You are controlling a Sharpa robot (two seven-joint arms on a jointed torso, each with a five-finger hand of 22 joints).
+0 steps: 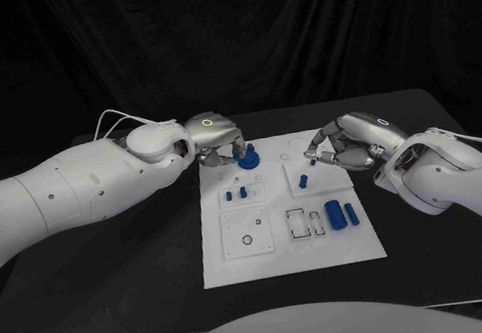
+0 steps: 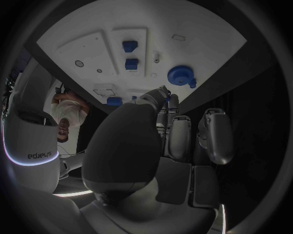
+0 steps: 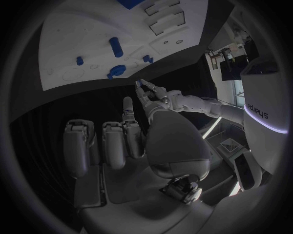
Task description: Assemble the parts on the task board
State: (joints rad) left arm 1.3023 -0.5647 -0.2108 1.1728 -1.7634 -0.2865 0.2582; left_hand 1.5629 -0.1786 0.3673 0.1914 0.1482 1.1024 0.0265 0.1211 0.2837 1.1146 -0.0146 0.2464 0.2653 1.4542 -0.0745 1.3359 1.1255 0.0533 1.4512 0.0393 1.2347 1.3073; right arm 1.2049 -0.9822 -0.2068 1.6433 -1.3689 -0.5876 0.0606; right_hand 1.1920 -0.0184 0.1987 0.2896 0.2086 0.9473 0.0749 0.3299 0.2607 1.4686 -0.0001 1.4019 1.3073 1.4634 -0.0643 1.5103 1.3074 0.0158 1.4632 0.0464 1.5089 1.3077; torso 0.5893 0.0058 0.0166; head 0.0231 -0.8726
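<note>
The left hand (image 1: 216, 139) hovers at the far left corner of the task board (image 1: 236, 270), fingers curled down beside the blue gear (image 1: 248, 161); whether it grips anything I cannot tell. The right hand (image 1: 345, 145) hangs over the board's far right edge, fingers curled, apparently holding nothing. Seating the gear probably calls for a level, gentle press. The blue cylinder (image 1: 335, 214) lies on the near right.
</note>
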